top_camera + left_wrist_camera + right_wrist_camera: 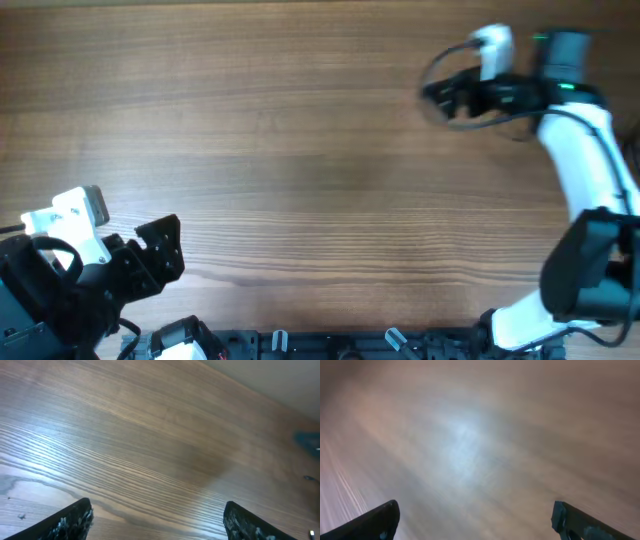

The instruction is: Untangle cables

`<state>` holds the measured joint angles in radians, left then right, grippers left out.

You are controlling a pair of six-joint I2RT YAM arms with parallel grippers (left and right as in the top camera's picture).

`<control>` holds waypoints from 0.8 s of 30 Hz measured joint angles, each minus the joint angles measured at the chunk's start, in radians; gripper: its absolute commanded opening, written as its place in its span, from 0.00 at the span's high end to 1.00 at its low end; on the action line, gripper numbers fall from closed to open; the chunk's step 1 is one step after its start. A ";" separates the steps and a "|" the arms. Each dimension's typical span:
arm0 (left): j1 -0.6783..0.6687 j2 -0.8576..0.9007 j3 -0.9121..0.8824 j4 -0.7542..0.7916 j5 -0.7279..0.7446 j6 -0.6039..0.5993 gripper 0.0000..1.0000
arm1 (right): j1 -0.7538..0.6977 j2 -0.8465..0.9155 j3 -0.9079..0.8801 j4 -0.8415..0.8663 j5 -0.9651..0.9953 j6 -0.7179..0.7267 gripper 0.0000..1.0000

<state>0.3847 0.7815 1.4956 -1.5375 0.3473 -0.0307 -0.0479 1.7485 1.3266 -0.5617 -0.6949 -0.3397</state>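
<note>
The cables do not show clearly in any view. In the overhead view a thin dark loop [432,75] curls around the blurred right gripper [436,97] at the far right of the table. I cannot tell whether this loop is a cable or the arm's own wiring. The right gripper [475,506] is open, with only blurred wood between its fingers. My left gripper [170,250] hangs near the front left edge. In the left wrist view the left gripper [156,507] is open over bare wood with nothing between its fingers.
The wooden table [300,150] fills all views. The right arm [585,170] rises along the right side from its base at the front. A small dark speck [310,478] lies at the right edge of the left wrist view, too small to identify.
</note>
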 measured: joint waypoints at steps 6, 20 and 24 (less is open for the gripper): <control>-0.099 0.000 0.000 -0.004 -0.031 0.029 0.00 | 0.246 -0.052 0.000 -0.144 0.317 -0.055 0.00; -0.248 -0.181 -0.001 0.016 -0.217 -0.005 0.00 | 0.265 -0.923 0.002 -0.576 1.001 0.419 0.00; -0.377 -0.269 -0.002 0.007 -0.315 -0.039 0.00 | 0.265 -1.176 0.002 -0.679 1.010 0.470 0.00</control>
<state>0.0082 0.5121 1.4940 -1.5307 0.0319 -0.0696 0.2173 0.5720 1.3289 -1.2411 0.3153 0.1303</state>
